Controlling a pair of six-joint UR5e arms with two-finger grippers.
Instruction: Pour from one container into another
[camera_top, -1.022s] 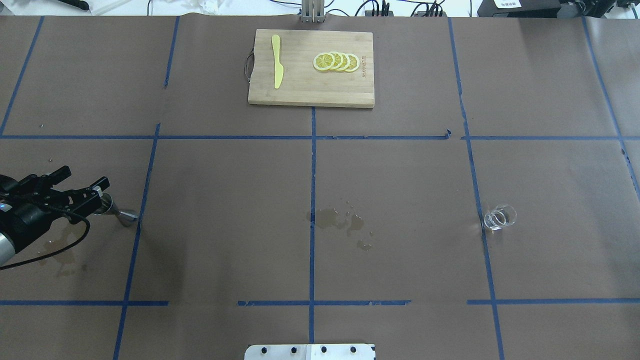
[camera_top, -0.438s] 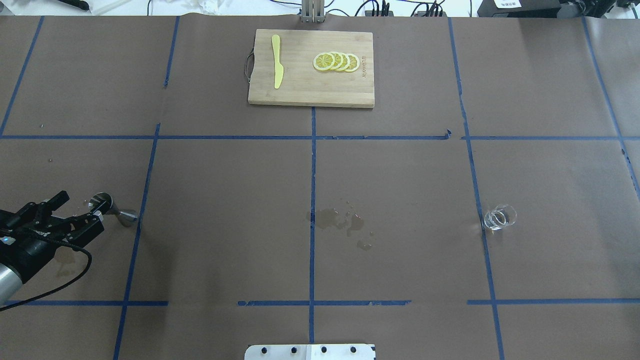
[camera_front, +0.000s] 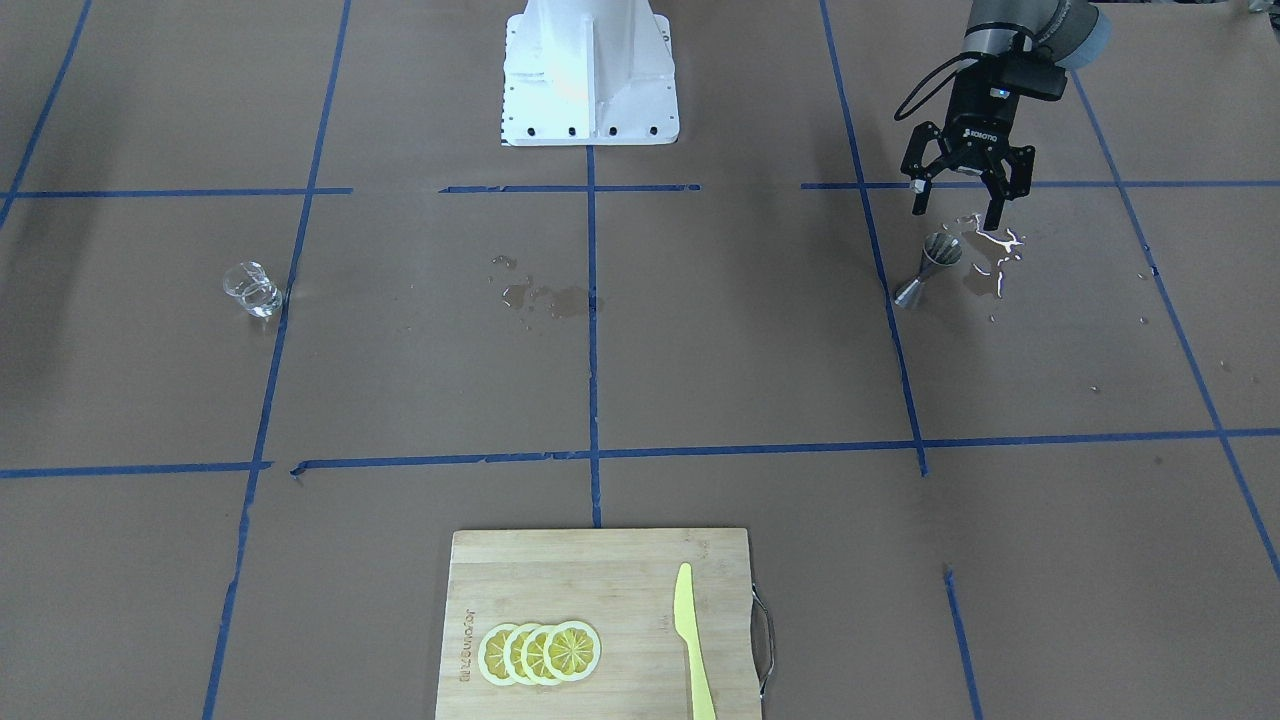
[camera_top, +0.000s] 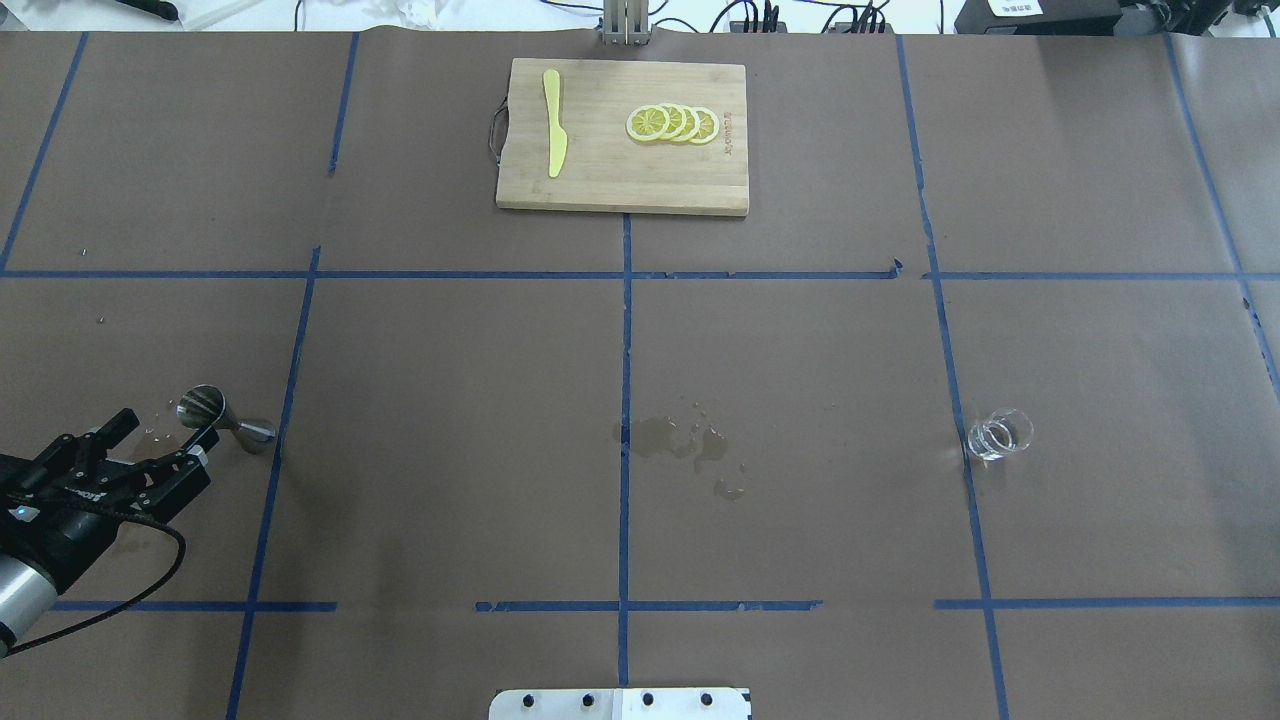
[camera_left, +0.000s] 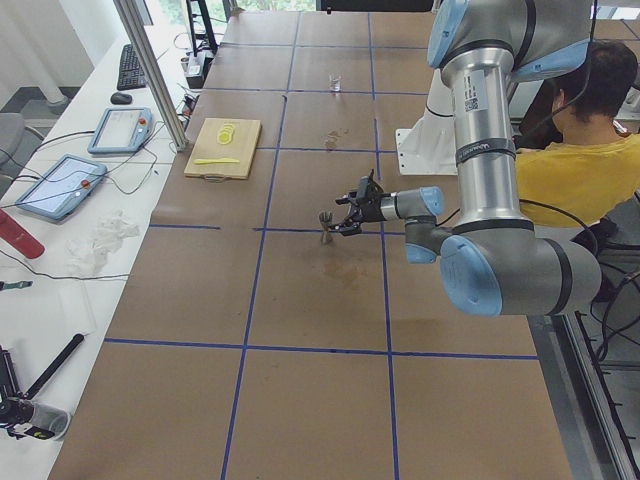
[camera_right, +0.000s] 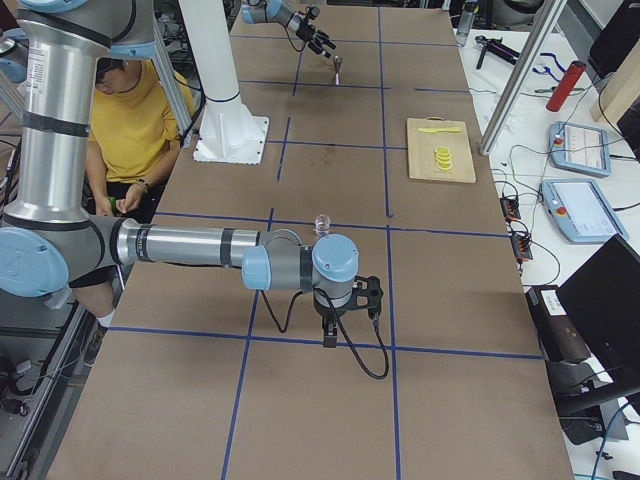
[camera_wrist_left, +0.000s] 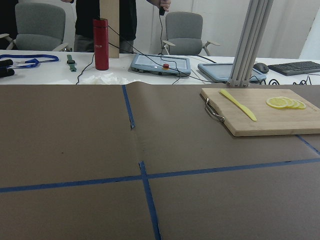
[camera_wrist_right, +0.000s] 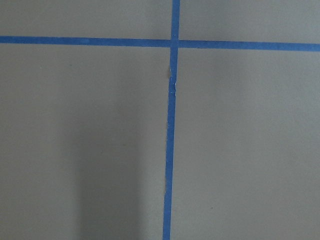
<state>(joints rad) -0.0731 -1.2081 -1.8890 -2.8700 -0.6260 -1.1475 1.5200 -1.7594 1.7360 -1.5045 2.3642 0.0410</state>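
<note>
Small clear glass cup, upright, far out on the robot's right. Shiny steel jigger, hourglass-shaped, upright, well apart on the robot's left.

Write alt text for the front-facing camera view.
The left gripper hangs open just behind the steel jigger, clear of it, with spilled liquid glinting beside them. The glass cup stands far across the brown table; a cutting board with lemon slices and a yellow knife lies nearest the camera.
</note>
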